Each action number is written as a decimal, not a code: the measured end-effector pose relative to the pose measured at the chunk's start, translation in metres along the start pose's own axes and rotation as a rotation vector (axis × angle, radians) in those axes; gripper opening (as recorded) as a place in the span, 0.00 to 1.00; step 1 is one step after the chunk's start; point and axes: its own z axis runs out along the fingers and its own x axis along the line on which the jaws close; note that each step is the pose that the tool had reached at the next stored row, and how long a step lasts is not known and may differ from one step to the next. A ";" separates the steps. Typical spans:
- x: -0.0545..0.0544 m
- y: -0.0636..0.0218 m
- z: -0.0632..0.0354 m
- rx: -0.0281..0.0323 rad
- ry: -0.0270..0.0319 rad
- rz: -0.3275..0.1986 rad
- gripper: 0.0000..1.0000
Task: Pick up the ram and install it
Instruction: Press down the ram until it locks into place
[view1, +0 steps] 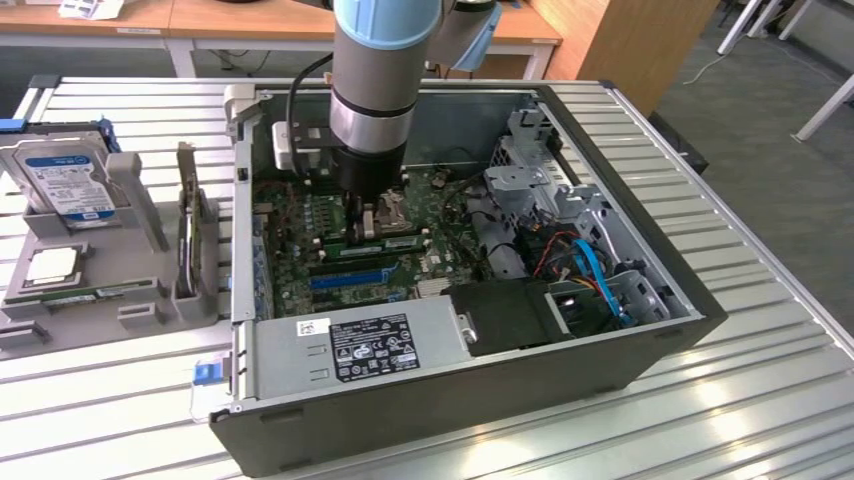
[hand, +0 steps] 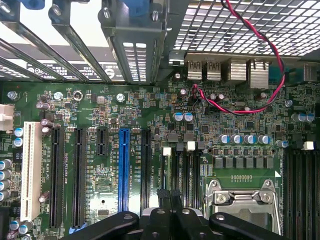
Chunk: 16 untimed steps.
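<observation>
Your arm reaches down into the open computer case (view1: 627, 330), which lies on its side on the slatted metal desk (view1: 747, 400). The gripper (view1: 374, 215) hangs low over the motherboard (view1: 441, 265), near the processor socket (view1: 398, 212). In the wrist view the gripper (hand: 170, 196) has its two fingertips (hand: 163, 195) pressed together, fully closed, with nothing between them, just beside the metal socket frame (hand: 242, 197) and in line with the black memory slots (hand: 186, 170).

Inside the case a green ram (view1: 360, 249) lies seated along the board just in front of the gripper; you cannot tell whether it is fully clipped in. A blue slot (view1: 350, 279) runs parallel to it, nearer the power supply (view1: 360, 345), which fills the near corner of the case with its label facing up. Blue cables (view1: 597, 275) curl in the drive bay on the exterior view's right.

Outside the case, on the exterior view's left, a grey holder tray (view1: 134, 305) carries a hard drive (view1: 67, 185) standing upright, a processor chip (view1: 51, 264) lying flat, a green stick (view1: 96, 295) lying flat near its front edge, and a card (view1: 191, 235) standing on edge in a slot.
</observation>
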 end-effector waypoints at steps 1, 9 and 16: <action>0.000 0.0000 0.0000 0.0000 0.0000 0.000 0.10; 0.000 0.0000 -0.0019 0.0003 -0.0006 0.000 0.10; -0.001 0.0004 -0.0095 0.0000 0.0000 0.000 0.10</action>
